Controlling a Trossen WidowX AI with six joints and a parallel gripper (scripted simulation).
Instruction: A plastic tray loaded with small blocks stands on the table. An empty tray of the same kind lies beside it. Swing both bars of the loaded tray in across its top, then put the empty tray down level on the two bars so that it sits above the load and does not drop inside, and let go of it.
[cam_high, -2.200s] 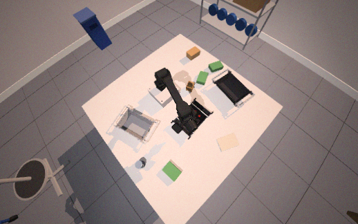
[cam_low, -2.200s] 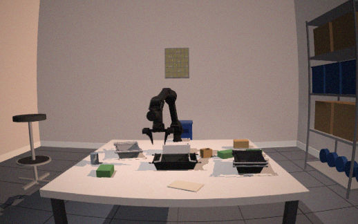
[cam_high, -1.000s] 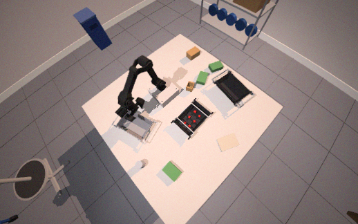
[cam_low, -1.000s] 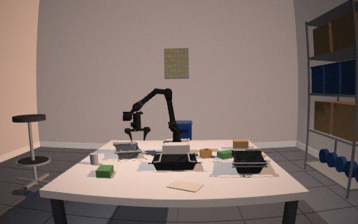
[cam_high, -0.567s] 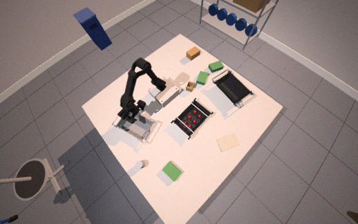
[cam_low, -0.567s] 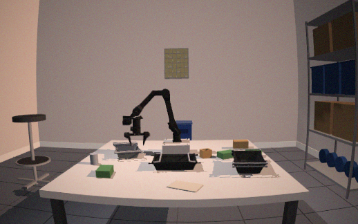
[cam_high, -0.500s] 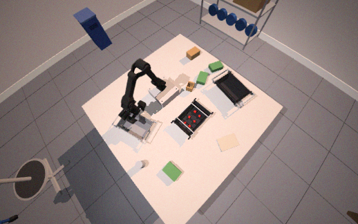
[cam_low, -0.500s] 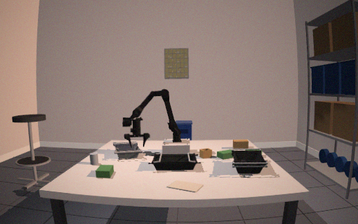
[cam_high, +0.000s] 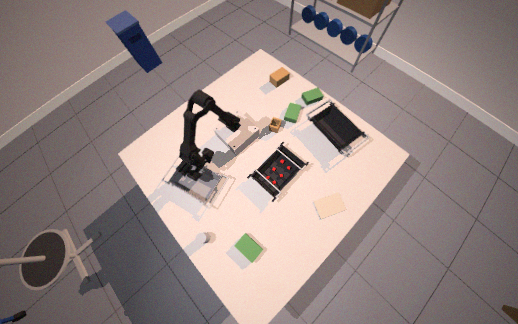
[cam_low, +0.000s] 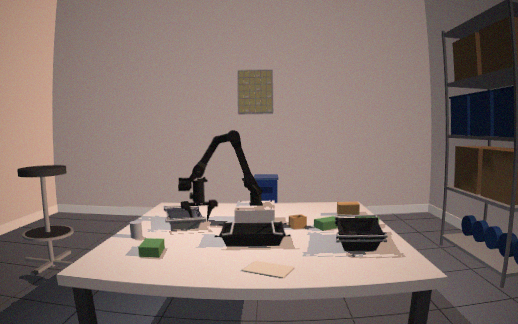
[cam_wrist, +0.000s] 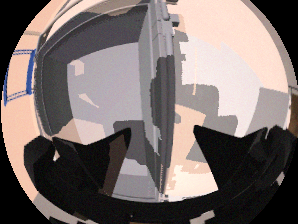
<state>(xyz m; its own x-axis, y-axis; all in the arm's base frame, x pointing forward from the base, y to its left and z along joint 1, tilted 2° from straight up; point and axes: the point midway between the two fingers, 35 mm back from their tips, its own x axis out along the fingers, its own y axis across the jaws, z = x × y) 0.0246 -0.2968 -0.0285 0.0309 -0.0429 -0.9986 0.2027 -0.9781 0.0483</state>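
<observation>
I am looking at the loaded black tray (cam_high: 276, 172) (cam_low: 254, 237), which is sitting near the middle of the top view, with red dots showing on its small dark blocks. Its two white bars (cam_high: 290, 157) (cam_high: 266, 183) are lying across its top, apart from each other. Nothing is resting on them.

The gray tray (cam_high: 204, 189) (cam_low: 185, 222) (cam_wrist: 110, 65) is standing left of the middle in the top view, and I am seeing no blocks in it. I am holding my gripper (cam_high: 192, 171) (cam_low: 199, 215) (cam_wrist: 162, 129) low over that tray, with its fingers spread wide and pinching nothing. In the wrist view, one side wall is running up between the two fingers. I cannot tell if they are touching it.

Another black tray (cam_high: 340, 126) (cam_low: 360, 244) is standing at the right in both wide views. A white box (cam_high: 240, 139) (cam_low: 254, 216) is sitting between my arm and the loaded tray. A little orange box (cam_high: 275, 125) (cam_low: 297, 221) and two green blocks (cam_high: 292, 112) (cam_high: 312, 96) are making a line toward the upper right of the top view. One more green block (cam_high: 248, 248) (cam_low: 151, 248) is sitting at the bottom, near a gray cup (cam_high: 203, 238) (cam_low: 136, 230). A tan card (cam_high: 330, 206) (cam_low: 268, 269) is lying flat at the lower right of the top view.
</observation>
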